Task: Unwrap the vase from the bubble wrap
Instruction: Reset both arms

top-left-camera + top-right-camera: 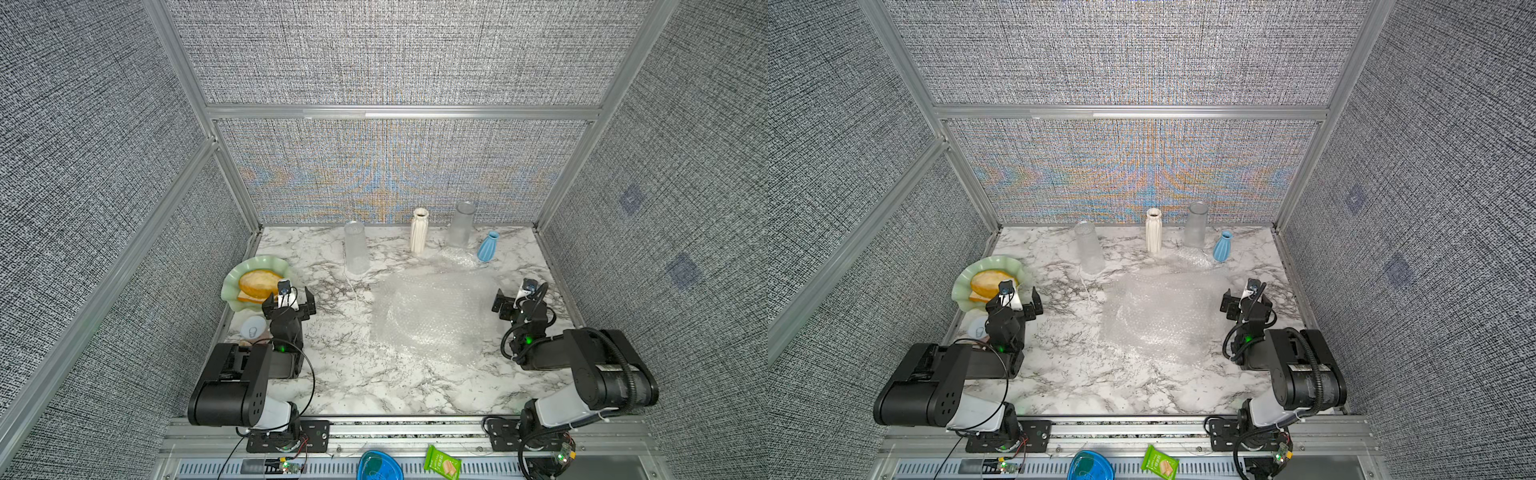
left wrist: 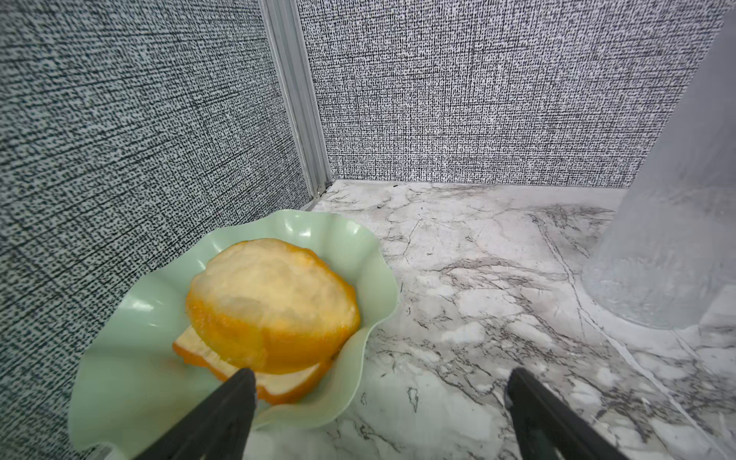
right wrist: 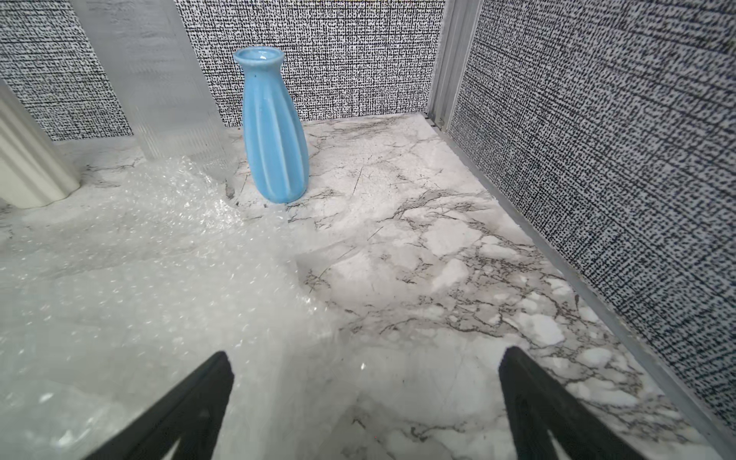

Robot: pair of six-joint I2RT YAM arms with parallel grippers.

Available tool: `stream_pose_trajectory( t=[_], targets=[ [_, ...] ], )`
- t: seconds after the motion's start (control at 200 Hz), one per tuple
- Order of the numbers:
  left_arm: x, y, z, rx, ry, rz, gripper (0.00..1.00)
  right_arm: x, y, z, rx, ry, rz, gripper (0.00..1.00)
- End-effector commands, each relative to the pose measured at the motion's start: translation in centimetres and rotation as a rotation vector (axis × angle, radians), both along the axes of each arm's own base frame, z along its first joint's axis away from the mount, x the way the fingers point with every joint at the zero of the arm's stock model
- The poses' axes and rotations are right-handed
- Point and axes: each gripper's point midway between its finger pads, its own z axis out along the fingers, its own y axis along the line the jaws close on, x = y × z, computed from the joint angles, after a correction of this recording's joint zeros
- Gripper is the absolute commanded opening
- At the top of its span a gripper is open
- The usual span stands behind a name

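Both claws spread wide, empty: left gripper (image 1: 289,296) by the green plate (image 1: 232,282), right gripper (image 1: 521,293) at the edge of the bubble wrap (image 1: 432,316). Wrap lies crumpled right of centre, in front of the blue vase (image 1: 487,246).

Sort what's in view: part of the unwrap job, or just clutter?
Job: bubble wrap; blue vase, white vase, clear cylinder vase, clear ribbed vase. All are bare; which is the task's, unclear.
Clutter: green plate, bread, snack packet, blue plastic piece.
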Motion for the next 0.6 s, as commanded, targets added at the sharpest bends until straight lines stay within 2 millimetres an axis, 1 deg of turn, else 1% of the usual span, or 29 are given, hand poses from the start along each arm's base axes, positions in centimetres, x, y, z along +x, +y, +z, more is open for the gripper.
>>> stream_pose_trajectory(
  t=[0.0,0.04,0.085,0.105,0.14,0.18,0.27,0.36,0.45,0.595],
  targets=[
    [-0.8,0.0,3.2,-0.006,-0.160,-0.004,0.99,-0.1,0.3,2.3,-0.003,-0.118,0.016,0.99],
    [-0.1,-0.3,3.0,0.001,-0.145,-0.018,0.99,0.3,0.2,2.2,-0.002,-0.102,0.011,0.99],
    [1.3,-0.5,1.7,-0.001,-0.067,-0.028,0.99,1.1,0.0,1.9,-0.001,-0.068,-0.002,0.99],
    [1.6,-0.4,1.4,0.009,-0.047,-0.020,0.99,1.4,-0.3,1.7,0.000,-0.049,-0.018,0.99],
    [1.1,-0.5,1.5,-0.002,-0.063,-0.027,0.99,2.0,-0.5,1.4,0.006,-0.012,-0.036,0.99],
    [0.8,0.0,1.3,-0.014,-0.068,0.007,1.00,1.6,-0.5,1.3,0.007,-0.005,-0.036,0.99],
    [0.7,0.0,1.8,0.004,-0.108,0.002,1.00,1.6,-0.8,1.5,0.000,-0.032,-0.055,0.99],
    [0.8,0.0,1.5,-0.003,-0.083,0.003,0.99,1.6,-0.8,1.4,0.006,-0.019,-0.056,0.99],
    [0.7,0.0,1.8,0.001,-0.102,0.000,0.99,1.6,-0.8,1.4,0.004,-0.023,-0.055,0.99],
    [0.7,0.0,1.7,0.000,-0.099,0.001,0.99,1.6,-0.8,1.5,0.003,-0.027,-0.055,0.99]
  ],
)
